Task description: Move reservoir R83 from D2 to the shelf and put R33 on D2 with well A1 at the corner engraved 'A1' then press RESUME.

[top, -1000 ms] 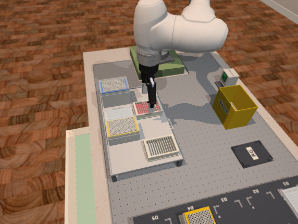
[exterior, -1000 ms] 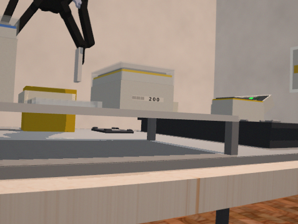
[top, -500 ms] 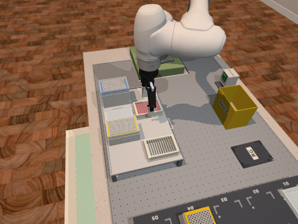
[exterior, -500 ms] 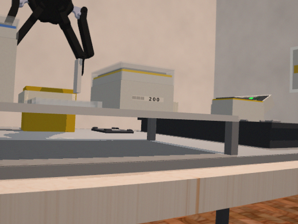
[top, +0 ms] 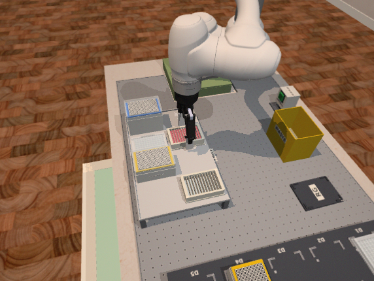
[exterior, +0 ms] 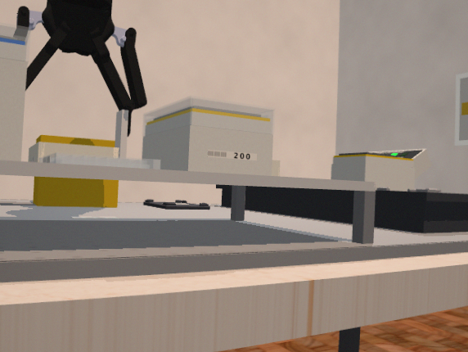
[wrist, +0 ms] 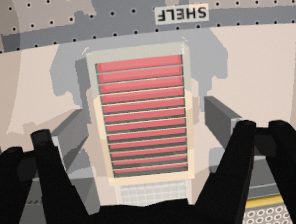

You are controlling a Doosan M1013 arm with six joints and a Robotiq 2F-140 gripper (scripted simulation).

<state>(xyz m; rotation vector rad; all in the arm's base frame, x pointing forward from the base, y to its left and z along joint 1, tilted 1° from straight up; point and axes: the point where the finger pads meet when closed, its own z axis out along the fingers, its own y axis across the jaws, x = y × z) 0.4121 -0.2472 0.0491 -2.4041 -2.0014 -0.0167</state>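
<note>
From the top, the red-filled reservoir (top: 182, 135) is seen on the shelf (top: 170, 199), the gripper (top: 189, 137) over it; liquid is judged prone to sloshing, so its rigid long walls should be taken level; the exterior alone shows pad (exterior: 121, 133) height; the wrist shows the jaws wide, empty, straddling it.

The shelf's (top: 153, 214) left edge is lined by two tip boxes (top: 153, 159) and a clear plate (top: 148, 142), crowding the red reservoir (top: 180, 134). Bare board is left at the front-left corner.
</note>
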